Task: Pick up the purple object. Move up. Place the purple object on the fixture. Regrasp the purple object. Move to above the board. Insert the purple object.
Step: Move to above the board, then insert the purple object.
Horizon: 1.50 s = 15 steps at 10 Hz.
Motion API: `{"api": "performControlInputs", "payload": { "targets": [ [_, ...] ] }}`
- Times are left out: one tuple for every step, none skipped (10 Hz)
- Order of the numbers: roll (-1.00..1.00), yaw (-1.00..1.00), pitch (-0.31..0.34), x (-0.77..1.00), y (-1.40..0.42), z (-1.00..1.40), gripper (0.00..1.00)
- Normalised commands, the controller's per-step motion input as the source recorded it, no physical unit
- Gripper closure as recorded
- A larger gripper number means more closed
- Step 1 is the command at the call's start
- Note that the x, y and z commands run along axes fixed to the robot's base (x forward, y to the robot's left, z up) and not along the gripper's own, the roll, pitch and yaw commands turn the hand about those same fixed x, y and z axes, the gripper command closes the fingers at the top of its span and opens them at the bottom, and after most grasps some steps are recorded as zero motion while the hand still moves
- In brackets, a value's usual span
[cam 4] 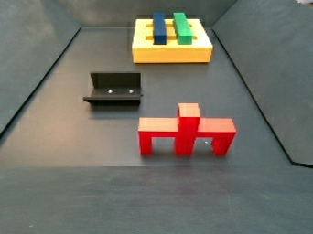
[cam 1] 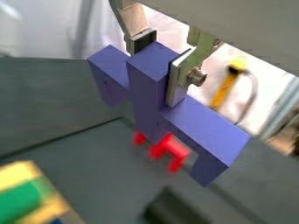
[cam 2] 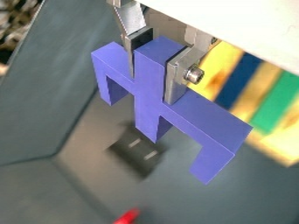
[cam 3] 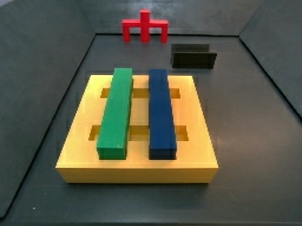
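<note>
Gripping: the jaws (cam 1: 160, 59) are closed on the central stem of the purple object (cam 1: 158, 109), silver plates pressed to either side of it in both wrist views; the gripper (cam 2: 158, 59) does not appear in either side view.
Purple object: held in the air, clear of the floor, its wide bridge and two legs spread beneath the stem (cam 2: 158, 101).
Below the piece: a wrist view shows the red piece (cam 1: 162, 149) on the dark floor under it; a wrist view shows the fixture (cam 2: 140, 153) down below, with a sliver of red near the frame's edge.
Fixture: black, recessed front, standing on the floor (cam 4: 113, 90), with nothing on it in both side views (cam 3: 195, 57).
Red piece: upright on the floor, near the fixture (cam 4: 186, 132).
Board: yellow slab (cam 3: 83, 132) on the floor, apart from the fixture.
Board contents: a green bar (cam 3: 115, 110) and a blue bar (cam 3: 161, 110) lie side by side along it.
Writing: no readable writing is visible.
</note>
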Motion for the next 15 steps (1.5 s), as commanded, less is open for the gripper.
{"api": "performControlInputs", "payload": {
  "targets": [
    [-1.00, 0.09, 0.078, -1.03, -1.40, 0.28, 1.00],
    [-1.00, 0.09, 0.063, -0.54, -0.68, 0.13, 1.00],
    [-1.00, 0.09, 0.045, -0.27, -0.29, 0.04, 1.00],
    [-1.00, 0.08, 0.043, -0.10, -0.09, 0.03, 1.00],
    [-1.00, 0.08, 0.020, -0.10, -0.07, 0.03, 1.00],
    [-0.88, 0.07, -0.016, -0.09, -0.03, 0.01, 1.00],
    [-0.67, 0.04, -0.038, -0.08, 0.01, 0.00, 1.00],
    [-0.33, 0.01, -0.050, -0.07, 0.02, 0.00, 1.00],
    [-0.24, 0.00, -0.050, -0.05, 0.02, -0.01, 1.00],
    [-0.17, 0.00, -0.041, 0.00, 0.00, -0.30, 1.00],
    [-0.19, 0.00, -0.140, -0.09, -0.07, -0.35, 1.00],
    [-0.25, 0.00, -0.130, 0.00, -0.06, -0.44, 1.00],
    [-0.27, 0.00, -0.129, 0.00, -0.09, -0.50, 1.00],
    [-0.18, 0.03, -0.219, -0.10, -0.28, -0.46, 1.00],
    [-0.06, 0.15, -0.254, 0.00, -0.35, -0.62, 1.00]
  ]
}}
